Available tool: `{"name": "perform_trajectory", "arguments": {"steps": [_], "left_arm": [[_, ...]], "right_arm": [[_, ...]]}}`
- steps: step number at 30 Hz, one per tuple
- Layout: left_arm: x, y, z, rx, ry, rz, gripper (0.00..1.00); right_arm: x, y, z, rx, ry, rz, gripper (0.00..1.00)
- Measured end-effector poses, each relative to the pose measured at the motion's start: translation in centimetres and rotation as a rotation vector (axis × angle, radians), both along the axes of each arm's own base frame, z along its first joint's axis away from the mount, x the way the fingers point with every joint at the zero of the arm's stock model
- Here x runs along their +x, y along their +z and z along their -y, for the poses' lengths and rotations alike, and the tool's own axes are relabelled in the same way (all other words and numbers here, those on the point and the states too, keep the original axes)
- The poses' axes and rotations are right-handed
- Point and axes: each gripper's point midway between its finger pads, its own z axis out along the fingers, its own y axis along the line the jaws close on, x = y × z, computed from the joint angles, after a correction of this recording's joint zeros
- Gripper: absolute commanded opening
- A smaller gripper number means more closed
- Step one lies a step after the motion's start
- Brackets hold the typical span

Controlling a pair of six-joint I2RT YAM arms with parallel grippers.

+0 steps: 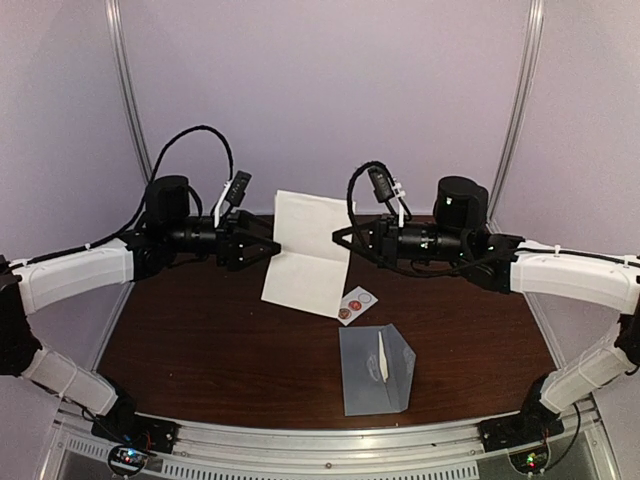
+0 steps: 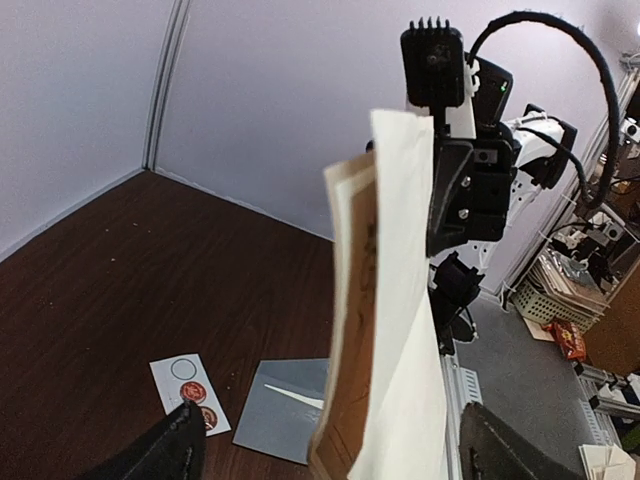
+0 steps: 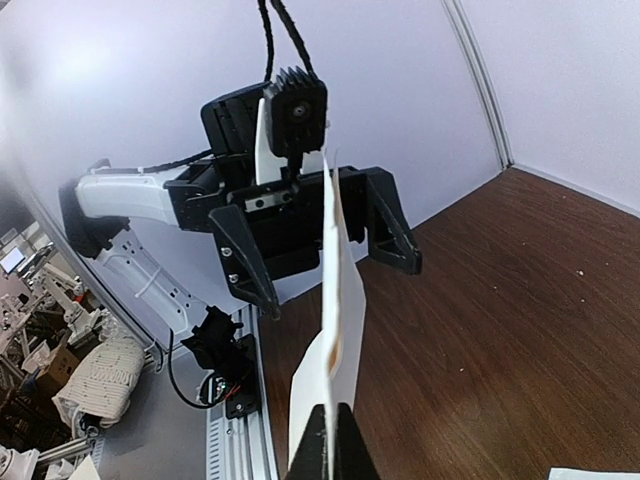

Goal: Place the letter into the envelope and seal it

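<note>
Beside envelope (image 1: 375, 372), white card (image 1: 358, 303), red stickers (image 1: 346, 312)

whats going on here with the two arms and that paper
The right gripper pinches a folded white letter, holding it up. The left gripper has its jaws open either side of the sheet. The envelope lies flat on the table, the letter not in it yet.
</note>
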Motion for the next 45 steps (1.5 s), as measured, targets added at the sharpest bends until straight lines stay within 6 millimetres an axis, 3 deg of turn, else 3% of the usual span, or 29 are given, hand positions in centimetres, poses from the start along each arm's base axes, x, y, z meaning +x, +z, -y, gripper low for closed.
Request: {"name": "perform_trajectory", "arguments": {"steps": [2,11,13,20,24,32,36,39,45], "left_arm": [[-0.4,-0.5,0.5,0.008,-0.02,-0.014,0.78],[-1.7,-1.6,1.6,0.019,-0.105,-0.035,0.11],[-1.9,-1.4,1.6,0.015,-0.116,-0.037,0.0],[-2.1,-1.3,1.6,0.011,-0.125,-0.031,0.0],[-2.0,-0.7,1.5,-0.006,-0.117,-0.027,0.0],[-1.9,0.7,0.4,-0.06,-0.084,-0.007,0.0],[-1.8,1.0,0.3,-0.072,-0.076,-0.009,0.0],[-1.7,1.2,0.3,-0.08,-0.075,-0.004,0.0],[-1.7,1.2,0.3,-0.082,-0.072,-0.01,0.0]], "right_arm": [[-0.4,0.6,-0.2,0.016,0.024,0.01,0.0],[-1.1,1.4,-0.3,0.043,0.063,0.019,0.0],[-1.1,1.4,-0.3,0.043,0.062,0.019,0.07],[-0.5,1.6,-0.2,0.053,0.031,0.014,0.51],[-0.4,1.5,-0.1,0.079,0.016,0.005,0.57],[-1.2,-2.7,0.4,0.107,0.014,-0.133,0.58],[-1.9,-2.6,0.5,0.172,0.029,-0.172,0.52],[-2.1,-2.0,0.3,0.215,0.042,-0.177,0.4],[-2.4,-2.3,-0.6,0.232,0.062,-0.207,0.26]]}}
